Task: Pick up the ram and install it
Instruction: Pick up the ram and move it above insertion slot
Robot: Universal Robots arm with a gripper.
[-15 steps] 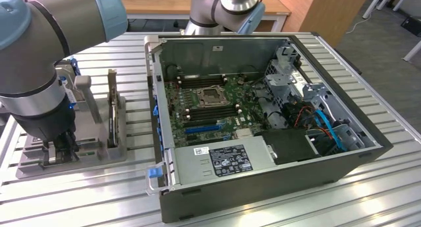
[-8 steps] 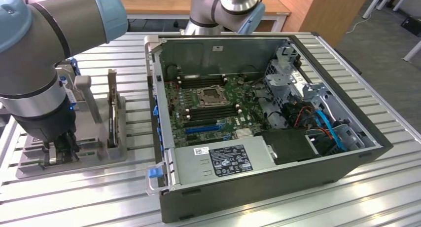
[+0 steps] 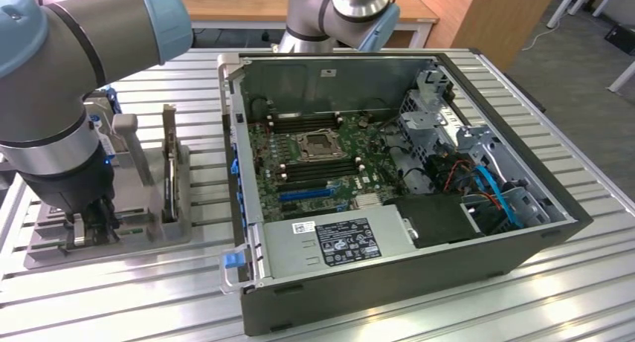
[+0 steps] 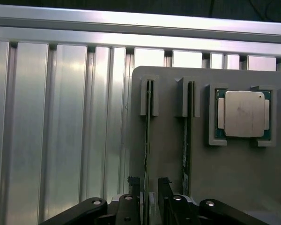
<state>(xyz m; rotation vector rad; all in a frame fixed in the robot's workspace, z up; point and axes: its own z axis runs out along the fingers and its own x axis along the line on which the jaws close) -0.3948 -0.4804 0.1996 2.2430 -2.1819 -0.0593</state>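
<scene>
Now parted jaws straddle the ram [image 4: 148,136] standing in its holder [image 4: 215,178].

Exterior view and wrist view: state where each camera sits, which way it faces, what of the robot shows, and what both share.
Exterior view: off the arm, raised, looking obliquely down at the open computer case and slatted table; the arm stands at the exterior view's left, gripper low over the grey holder.
Wrist view: on the wrist, looking straight down at the holder, the ram and CPU chip; the open gripper straddles the ram.
Shared: holder, gripper, table.
</scene>
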